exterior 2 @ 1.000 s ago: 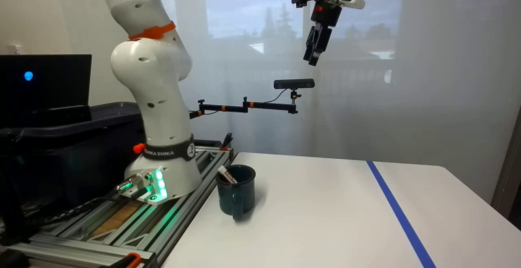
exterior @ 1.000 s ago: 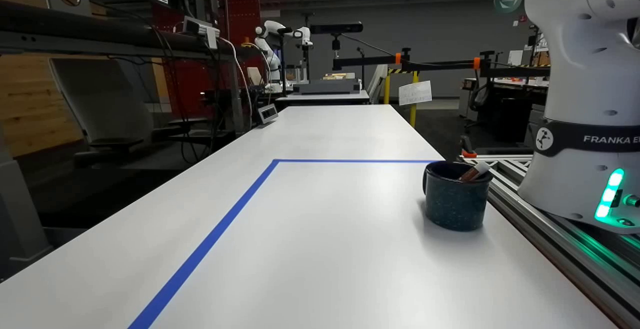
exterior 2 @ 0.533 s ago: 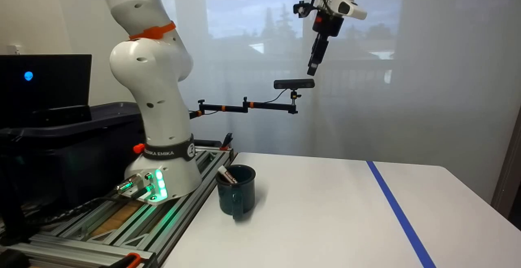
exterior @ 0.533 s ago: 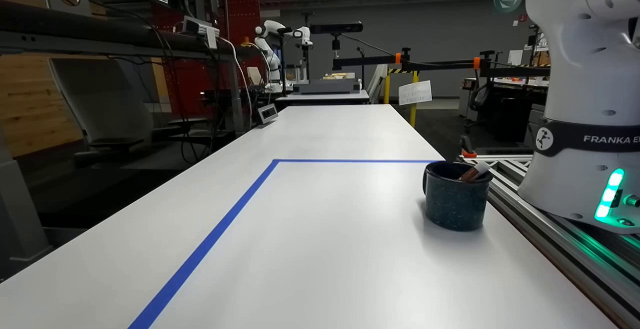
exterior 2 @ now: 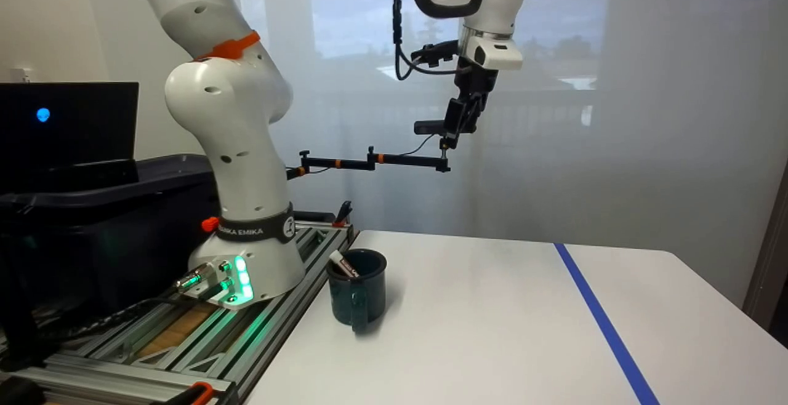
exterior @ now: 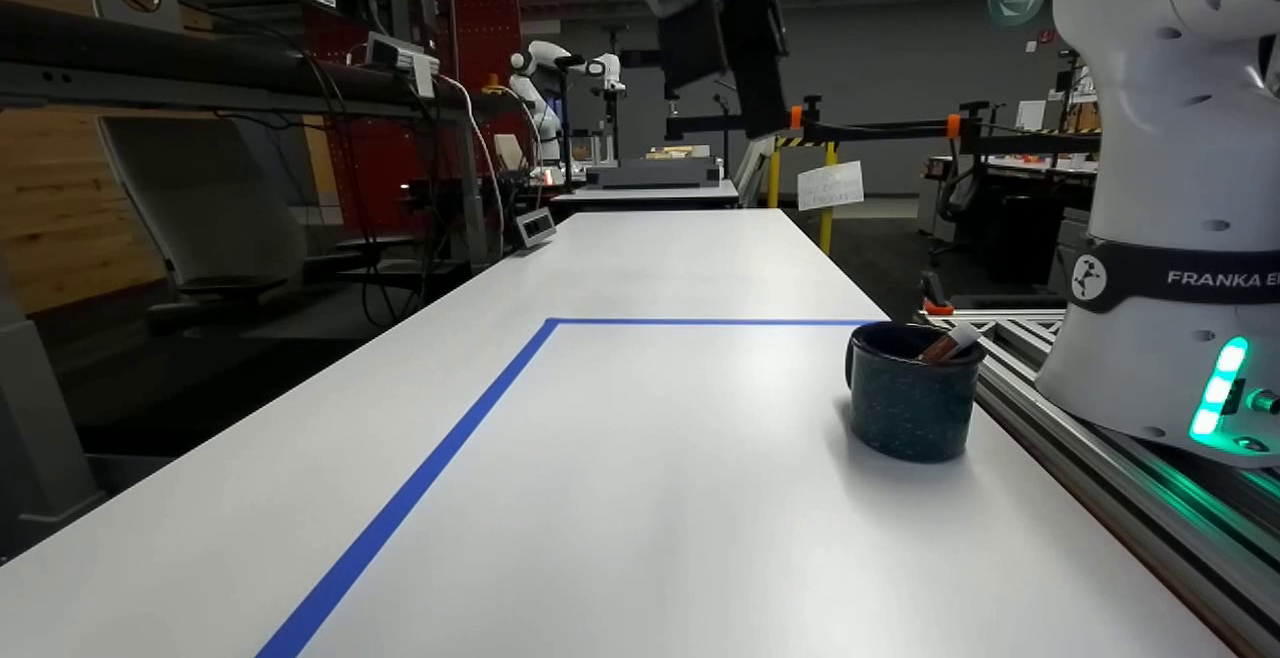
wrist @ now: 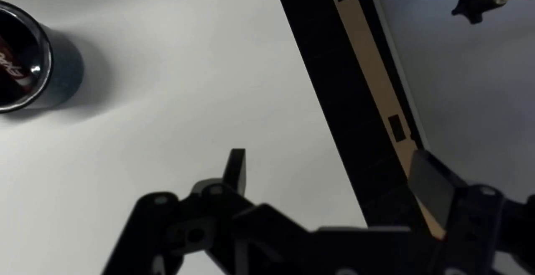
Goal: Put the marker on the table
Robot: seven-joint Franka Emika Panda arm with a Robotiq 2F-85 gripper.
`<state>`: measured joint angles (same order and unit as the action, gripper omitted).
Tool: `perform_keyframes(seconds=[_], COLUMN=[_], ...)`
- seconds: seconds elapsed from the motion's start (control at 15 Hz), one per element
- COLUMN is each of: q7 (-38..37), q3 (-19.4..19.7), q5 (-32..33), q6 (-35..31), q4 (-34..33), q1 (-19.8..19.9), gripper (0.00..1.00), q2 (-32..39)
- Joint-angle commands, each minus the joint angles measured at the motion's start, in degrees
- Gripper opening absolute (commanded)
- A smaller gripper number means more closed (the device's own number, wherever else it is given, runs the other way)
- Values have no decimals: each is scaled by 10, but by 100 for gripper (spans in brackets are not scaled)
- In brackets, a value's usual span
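A dark blue-green mug point(exterior: 912, 408) stands upright on the white table point(exterior: 640, 498); it shows in both exterior views point(exterior 2: 373, 291) and at the left edge of the wrist view point(wrist: 67, 72). A brown-red marker with a white end point(exterior: 950, 344) leans inside the mug, its end above the rim, in both exterior views point(exterior 2: 343, 264). In the wrist view the marker point(wrist: 12, 66) lies inside the mug. My gripper point(wrist: 328, 158) is open and empty. It hangs high above the table, away from the mug, in both exterior views point(exterior: 729, 106) point(exterior 2: 451, 143).
Blue tape point(exterior: 430, 468) marks lines on the table. The robot base and its metal rail point(exterior 2: 271, 343) stand beside the mug. A camera on a black jointed bar point(exterior 2: 406, 160) sits behind the gripper. A dark bin with a laptop point(exterior 2: 104, 232) is behind the base.
My gripper has come down and, in an exterior view, moved slightly left; it has entered the exterior view where it was out of sight. The mug and marker have not moved.
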<state>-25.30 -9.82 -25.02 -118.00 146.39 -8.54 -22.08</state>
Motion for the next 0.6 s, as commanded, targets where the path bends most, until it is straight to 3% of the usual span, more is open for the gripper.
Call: perform_keyframes(seconds=[0.0, 0.27, 0.33, 0.53], q7=[-88, -196, -142, -147], q3=[-20, -38, -21, -21], q5=[24, 72, 54, 58], q6=[-32, 3, -16, -15], q4=[75, 115, 83, 89], q1=[27, 58, 41, 43], gripper=[100, 100, 100, 100], q2=[-90, -136, -87, -90])
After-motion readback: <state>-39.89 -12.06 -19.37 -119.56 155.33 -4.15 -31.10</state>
